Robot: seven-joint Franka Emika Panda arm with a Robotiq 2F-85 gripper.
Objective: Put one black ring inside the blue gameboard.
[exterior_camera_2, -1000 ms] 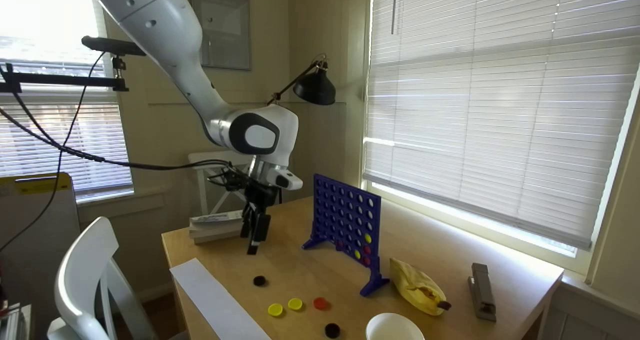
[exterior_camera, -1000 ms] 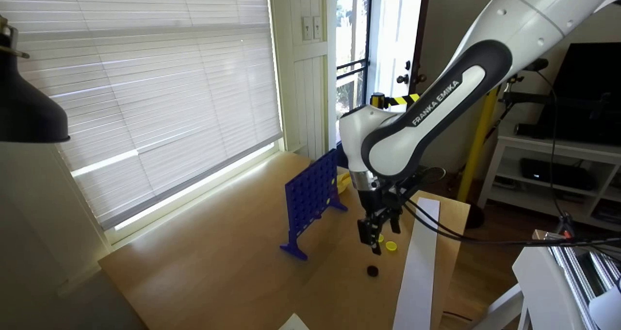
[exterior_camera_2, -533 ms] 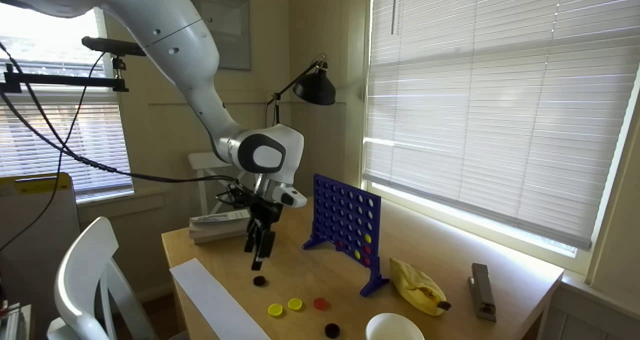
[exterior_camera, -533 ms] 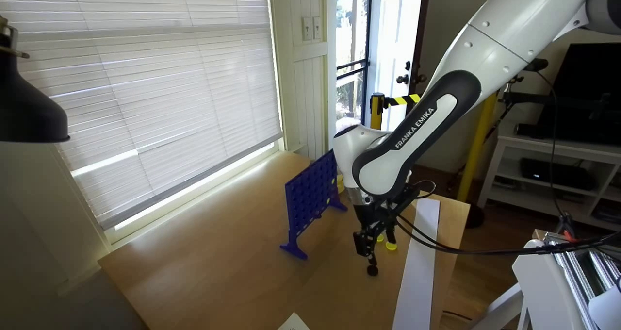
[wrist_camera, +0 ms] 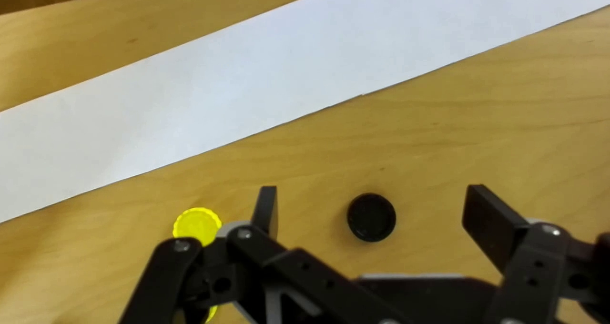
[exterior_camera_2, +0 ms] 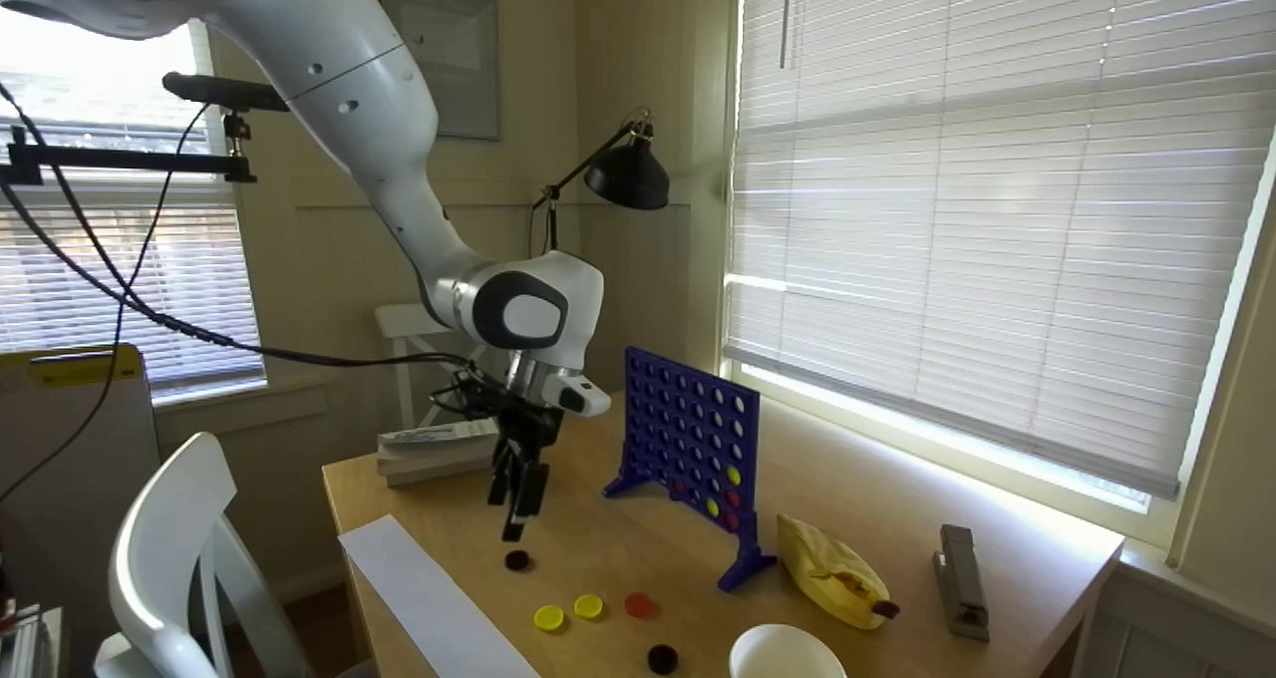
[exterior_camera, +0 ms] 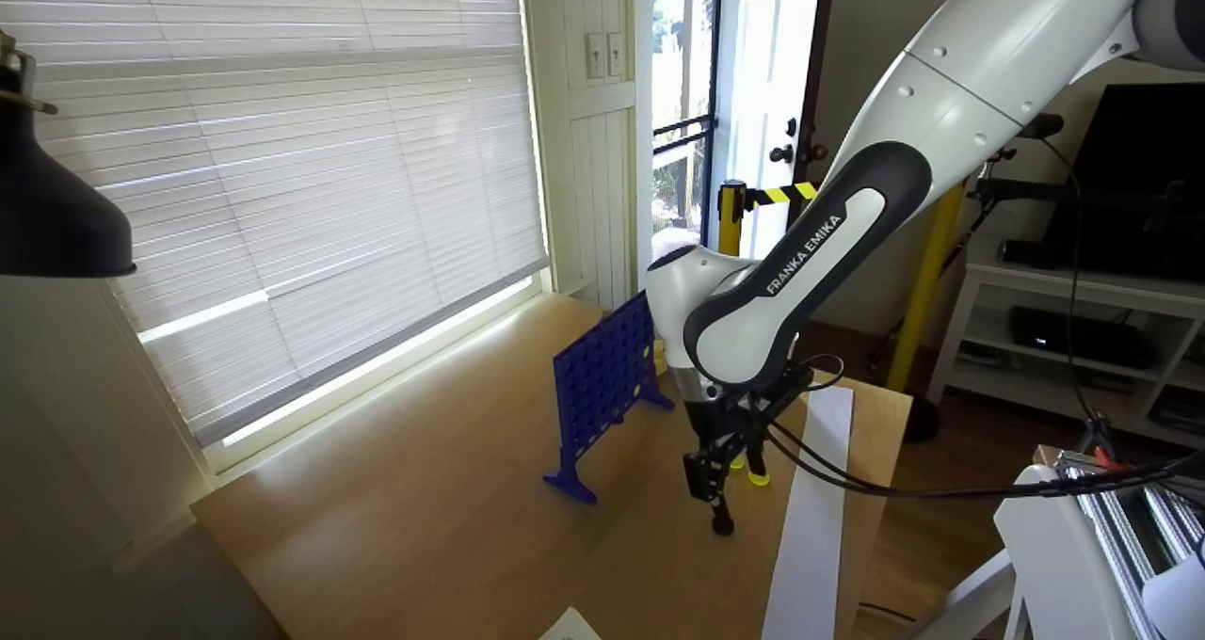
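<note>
A black ring (wrist_camera: 371,217) lies flat on the table between my open fingers in the wrist view, touching neither. It shows in both exterior views, just under a fingertip (exterior_camera: 723,528) (exterior_camera_2: 517,560). Another black ring (exterior_camera_2: 662,659) lies nearer the front in an exterior view. My gripper (wrist_camera: 373,209) is open and empty, pointing down a little above the table; it shows in both exterior views (exterior_camera: 740,496) (exterior_camera_2: 505,519). The blue gameboard (exterior_camera_2: 690,438) stands upright on its feet beside the gripper, with a few yellow and red tokens in it. It shows in both exterior views (exterior_camera: 602,372).
Yellow tokens (exterior_camera_2: 549,618) and a red token (exterior_camera_2: 640,606) lie near the rings. A white paper strip (wrist_camera: 267,76) runs along the table edge. A white bowl (exterior_camera_2: 786,655), a yellow banana (exterior_camera_2: 835,570), a stapler (exterior_camera_2: 962,580) and books (exterior_camera_2: 434,454) are on the table (exterior_camera_2: 847,469).
My open gripper has come down toward the black ring. Over the last half second it has barely moved. The rings and the gameboard have not moved.
</note>
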